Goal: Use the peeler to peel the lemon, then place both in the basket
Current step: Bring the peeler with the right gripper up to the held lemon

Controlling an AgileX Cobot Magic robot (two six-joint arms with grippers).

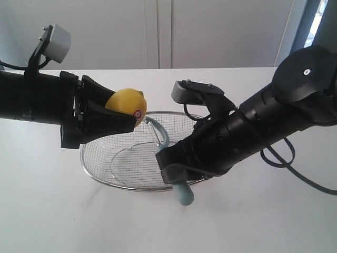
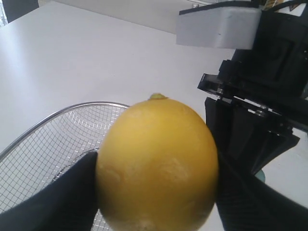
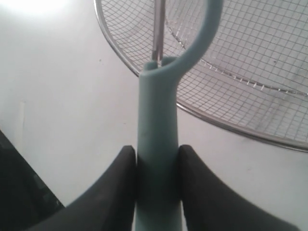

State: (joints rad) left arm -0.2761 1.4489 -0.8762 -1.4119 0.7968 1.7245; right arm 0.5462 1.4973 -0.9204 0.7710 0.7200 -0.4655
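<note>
My left gripper (image 1: 122,113) is shut on the yellow lemon (image 1: 126,103), held in the air above the left end of the wire basket (image 1: 105,158); its red-and-white sticker faces the camera. In the left wrist view the lemon (image 2: 156,161) fills the space between both black fingers (image 2: 62,197). My right gripper (image 1: 176,171) is shut on the teal peeler (image 1: 184,194) by its handle. The peeler's loop head (image 1: 159,132) rises over the basket, just right of the lemon. In the right wrist view the peeler handle (image 3: 156,144) sits clamped between the fingers, blade toward the basket mesh (image 3: 240,57).
The basket rests on a white table (image 1: 42,211) in front of a white wall. The right arm's black body (image 1: 263,126) crosses the basket's right end. The left arm's white camera block (image 1: 55,42) stands above its wrist.
</note>
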